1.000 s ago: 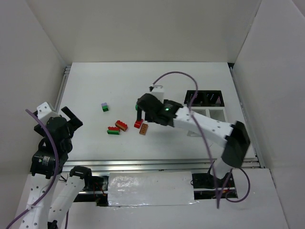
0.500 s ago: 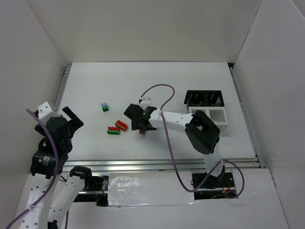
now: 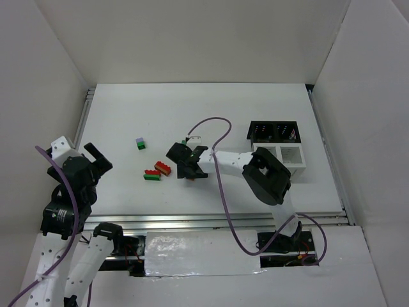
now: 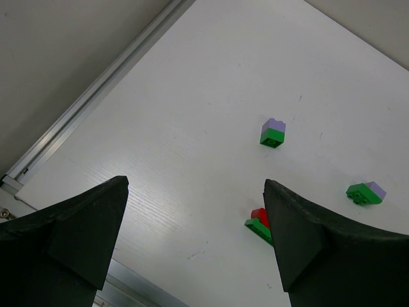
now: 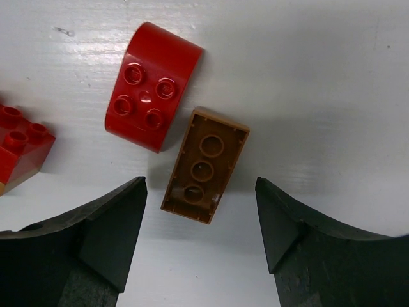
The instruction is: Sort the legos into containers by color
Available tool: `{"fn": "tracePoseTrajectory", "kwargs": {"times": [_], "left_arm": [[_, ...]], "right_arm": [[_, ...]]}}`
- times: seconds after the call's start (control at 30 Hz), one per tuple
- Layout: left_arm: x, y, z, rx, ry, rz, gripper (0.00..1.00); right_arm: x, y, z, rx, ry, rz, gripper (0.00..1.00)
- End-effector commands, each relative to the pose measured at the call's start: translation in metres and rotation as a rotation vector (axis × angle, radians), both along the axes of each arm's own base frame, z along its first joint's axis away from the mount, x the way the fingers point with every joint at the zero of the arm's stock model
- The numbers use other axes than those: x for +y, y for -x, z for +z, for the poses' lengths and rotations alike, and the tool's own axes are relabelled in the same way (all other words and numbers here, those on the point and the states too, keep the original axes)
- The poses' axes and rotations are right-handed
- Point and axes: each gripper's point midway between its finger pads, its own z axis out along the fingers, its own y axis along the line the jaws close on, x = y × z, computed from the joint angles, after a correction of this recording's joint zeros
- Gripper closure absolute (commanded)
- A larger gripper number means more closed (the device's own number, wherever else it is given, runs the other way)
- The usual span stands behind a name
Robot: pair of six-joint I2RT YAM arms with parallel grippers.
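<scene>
The orange-brown brick (image 5: 204, 165) is lying upside down on the table (image 3: 255, 109), its hollow underside facing up. Its long axis is running from upper right to lower left in the right wrist view. A red rounded brick (image 5: 153, 86) is sitting studs-up just beside its upper left corner. The right gripper (image 5: 199, 195) is hovering over it with fingers spread to either side, gripping nothing. Well to the right, the black bin (image 3: 273, 131) and the white bin (image 3: 294, 164) are standing joined. The black cells are reading too dark and the right arm (image 3: 262, 176) is covering part of the white one, so contents cannot be told. The left gripper (image 3: 96, 160) is hanging splayed wide near the left edge, the lavender-on-green brick (image 4: 273, 133) lying beyond it
</scene>
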Motion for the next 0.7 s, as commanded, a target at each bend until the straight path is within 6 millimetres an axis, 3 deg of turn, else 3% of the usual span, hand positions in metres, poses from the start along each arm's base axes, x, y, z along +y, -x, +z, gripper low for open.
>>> {"fn": "tracePoseTrajectory", "kwargs": {"times": [0.0,0.2,0.27,0.37,0.4,0.47,0.5,0.57,0.67], "left_arm": [[-0.001,-0.006,0.006,-0.026,-0.011,-0.014,0.0],[-0.002,-0.005,0.007,-0.03,-0.01,-0.017,0.0],[-0.002,-0.006,0.007,-0.032,-0.009,-0.021,0.01],[-0.003,-0.007,0.007,-0.03,-0.009,-0.025,0.0],[-0.003,-0.006,0.007,-0.03,-0.01,-0.024,0.0],[-0.003,-0.007,0.006,-0.028,-0.009,-0.025,0.0],[-0.003,-0.007,0.007,-0.03,-0.01,-0.029,0.0],[-0.004,-0.007,0.006,-0.029,-0.009,-0.03,0.01],[-0.004,-0.007,0.007,-0.03,-0.01,-0.034,0.01]], "right_arm": [[-0.004,-0.001,-0.012,0.007,0.009,-0.012,0.25],[-0.02,0.004,-0.024,0.041,0.026,-0.015,0.37],[-0.025,0.005,-0.024,0.036,0.028,-0.021,0.46],[-0.028,0.005,-0.015,0.016,0.014,-0.021,0.75],[-0.029,0.003,-0.005,-0.002,-0.001,-0.025,0.85],[-0.034,0.002,0.003,-0.029,0.001,-0.032,0.96],[-0.036,0.0,0.016,-0.054,-0.015,-0.037,1.0],[-0.045,-0.001,0.031,-0.083,-0.012,-0.046,1.0],[-0.07,-0.01,0.072,-0.16,-0.031,-0.085,1.0]]}}
